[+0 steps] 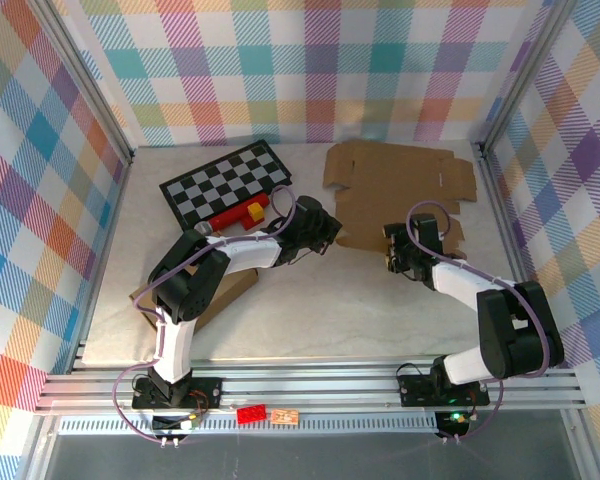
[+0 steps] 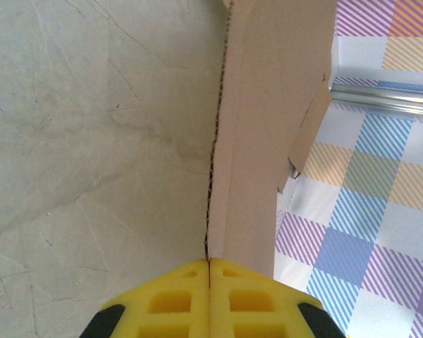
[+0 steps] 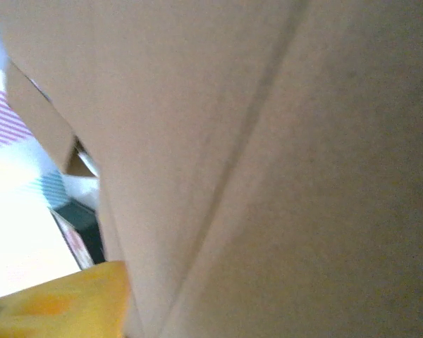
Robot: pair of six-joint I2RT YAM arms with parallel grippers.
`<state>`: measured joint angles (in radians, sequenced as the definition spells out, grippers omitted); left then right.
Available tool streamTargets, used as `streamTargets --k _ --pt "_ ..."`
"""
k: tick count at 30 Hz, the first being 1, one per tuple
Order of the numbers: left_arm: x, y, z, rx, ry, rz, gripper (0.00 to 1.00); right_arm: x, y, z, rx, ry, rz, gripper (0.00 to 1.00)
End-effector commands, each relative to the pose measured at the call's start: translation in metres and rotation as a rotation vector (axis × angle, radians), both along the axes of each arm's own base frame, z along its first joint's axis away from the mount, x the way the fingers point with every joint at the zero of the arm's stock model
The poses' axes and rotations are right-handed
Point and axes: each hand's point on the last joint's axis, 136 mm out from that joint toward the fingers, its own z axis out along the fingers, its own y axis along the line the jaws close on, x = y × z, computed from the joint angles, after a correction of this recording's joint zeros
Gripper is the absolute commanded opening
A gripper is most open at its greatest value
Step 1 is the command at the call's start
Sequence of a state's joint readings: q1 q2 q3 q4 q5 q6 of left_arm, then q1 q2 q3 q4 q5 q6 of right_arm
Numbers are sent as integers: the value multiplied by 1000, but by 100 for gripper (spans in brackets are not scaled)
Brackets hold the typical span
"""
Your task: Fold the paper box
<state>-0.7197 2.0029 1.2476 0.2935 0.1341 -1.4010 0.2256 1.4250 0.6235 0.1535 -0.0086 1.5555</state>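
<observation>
The box [image 1: 400, 185] is an unfolded blank lying mostly flat on the counter [image 1: 310, 310], spreading away beyond both sets of fingers. The left fingers [image 2: 173, 299] are pressed fully together. The corrugated edge of a flap [image 2: 257, 127] runs straight into the seam between them, so they look pinched on that flap, which appears lifted off the counter. The right fingers [image 3: 63, 303] sit at the blank's near edge with cardboard hard against the camera. One yellow finger shows at lower left, and the pair is open, not gripping.

The step in hand seems to be passing the flap's edge from the left fingers to the right. To do it well, the left grip should hold the flap steady rather than drag the whole blank, while the right side closes on the flap's edge.

Hard to read are the crease itself, which panel the right fingers meet, and the blank's corner under the left arm. A checkerboard [image 1: 225, 180] lies left of and beyond the left fingers, apart from the box.
</observation>
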Motion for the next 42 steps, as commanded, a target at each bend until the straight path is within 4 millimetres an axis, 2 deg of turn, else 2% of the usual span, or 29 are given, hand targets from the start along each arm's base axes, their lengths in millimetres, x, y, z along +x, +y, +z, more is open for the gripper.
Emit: streamTargets --k 1,4,5,8,11,12,19,22,28,33,36,39,42 --pt "-4 -5 30 -39 -46 -29 0 13 -5 23 -3 -69 -39 39" --pt "-4 -4 36 -39 -49 -35 0 5 -10 31 -26 -57 -63 10" --pt "-5 -3 39 -33 -51 -38 6 4 -14 38 -41 -63 -70 3" --pt "-9 3 58 18 -70 -61 34 5 -20 71 -99 -101 -50 0" --pt "-14 19 78 73 -80 -64 55 14 -13 111 -107 -139 23 0" --pt "-14 28 85 91 -76 -58 57 16 -10 124 -106 -147 48 0" --pt "-5 76 130 234 -101 -76 60 20 -1 198 -150 -182 155 0" --pt "-2 91 161 332 -202 -115 60 23 -2 225 -186 -223 189 0" --pt "-16 115 197 572 -382 -253 57 28 -16 277 -256 -313 225 0" --pt "-43 97 218 716 -665 -527 59 30 -14 310 -335 -335 315 0" --pt "-68 81 232 839 -876 -673 67 29 -10 310 -346 -298 359 0" --pt "-86 64 251 932 -1048 -743 77 29 -7 304 -336 -283 384 0" --pt "-95 46 266 1021 -1140 -805 80 29 -3 299 -337 -274 400 0"
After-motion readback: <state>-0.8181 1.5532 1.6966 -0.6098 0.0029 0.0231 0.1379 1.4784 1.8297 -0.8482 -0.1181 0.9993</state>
